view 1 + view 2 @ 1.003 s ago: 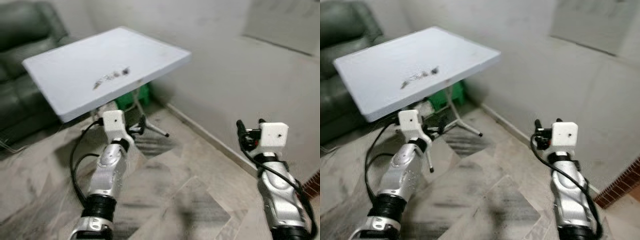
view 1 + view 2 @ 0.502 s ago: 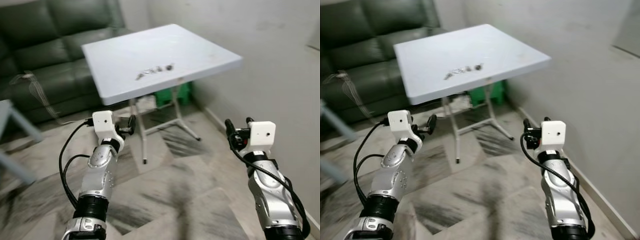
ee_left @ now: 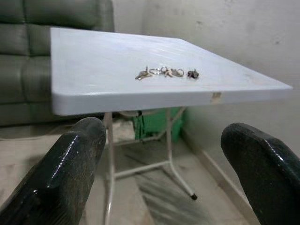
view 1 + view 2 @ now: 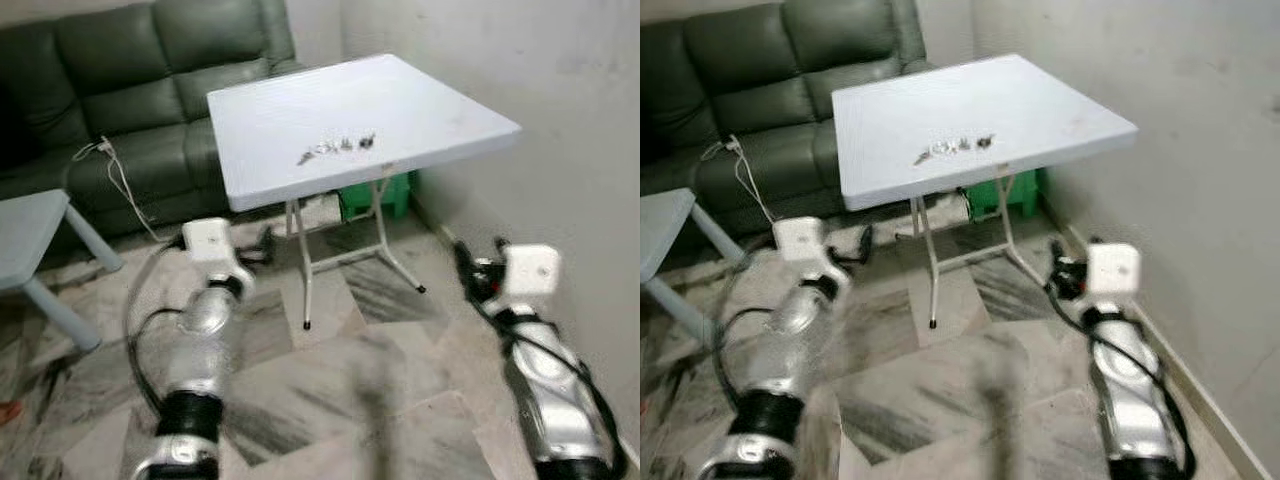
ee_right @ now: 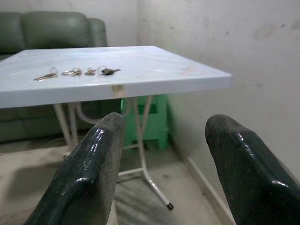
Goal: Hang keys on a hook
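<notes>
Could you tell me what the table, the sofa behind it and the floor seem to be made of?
The table looks like a matte white moulded plastic top on thin white metal tube legs, judging by its thick rounded edge. The sofa appears to be dark green leather or a leather-like material, with a soft sheen on its cushions. The floor seems to be polished marble-patterned tile, veined grey and white with joint lines.

White folding table at 12 o'clock, against wall. Dark green sofa at 10 o'clock, white cable draped over seat. Green crate under table. Pale side table at 9 o'clock. Marble floor.
</notes>
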### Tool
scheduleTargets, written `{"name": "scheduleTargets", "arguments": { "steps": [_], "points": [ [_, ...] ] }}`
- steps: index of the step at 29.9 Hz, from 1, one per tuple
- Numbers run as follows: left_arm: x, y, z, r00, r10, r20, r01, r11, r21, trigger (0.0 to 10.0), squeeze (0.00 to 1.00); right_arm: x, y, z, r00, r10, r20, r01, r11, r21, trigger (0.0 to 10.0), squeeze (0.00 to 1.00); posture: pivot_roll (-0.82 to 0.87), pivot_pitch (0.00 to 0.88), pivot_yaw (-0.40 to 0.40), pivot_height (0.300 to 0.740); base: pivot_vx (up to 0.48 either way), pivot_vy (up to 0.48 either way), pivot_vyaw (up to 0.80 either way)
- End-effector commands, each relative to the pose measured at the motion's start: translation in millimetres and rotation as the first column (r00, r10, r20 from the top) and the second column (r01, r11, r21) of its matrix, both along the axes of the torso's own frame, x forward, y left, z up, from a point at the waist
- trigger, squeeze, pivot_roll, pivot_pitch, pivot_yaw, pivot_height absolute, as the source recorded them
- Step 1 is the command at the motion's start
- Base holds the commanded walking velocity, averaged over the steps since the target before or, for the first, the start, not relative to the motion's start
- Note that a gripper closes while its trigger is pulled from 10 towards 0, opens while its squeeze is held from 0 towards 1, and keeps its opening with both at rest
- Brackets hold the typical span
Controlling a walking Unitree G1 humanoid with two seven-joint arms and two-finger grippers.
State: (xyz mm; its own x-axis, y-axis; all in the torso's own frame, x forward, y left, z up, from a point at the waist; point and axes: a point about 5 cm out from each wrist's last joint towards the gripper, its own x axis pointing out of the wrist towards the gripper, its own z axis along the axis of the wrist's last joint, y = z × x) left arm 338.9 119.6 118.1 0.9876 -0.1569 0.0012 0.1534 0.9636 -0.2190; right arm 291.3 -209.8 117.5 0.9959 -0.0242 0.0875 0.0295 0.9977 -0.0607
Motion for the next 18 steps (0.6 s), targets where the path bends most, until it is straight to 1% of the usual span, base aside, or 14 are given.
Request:
{"name": "scheduleTargets", "arguments": {
  "steps": [1,18],
  "points": [
    [2.0,17.4,3.7,0.999,0.044,0.014,-0.045,0.999,0.017,10.0,0.0,3.9,13.5,4.6,0.999,0.04,0.022,-0.04,0.999,0.016,10.0,0.0,-0.11,0.0,0.04,0.74,0.364,0.0,0.0],
    [2.6,17.5,4.1,0.999,0.047,0.015,-0.048,0.999,0.012,10.0,0.0,3.9,14.2,5.0,0.999,0.048,0.023,-0.048,0.999,0.013,10.0,0.0,-0.11,0.0,0.036,0.74,0.362,0.0,0.0]
  ]
}}
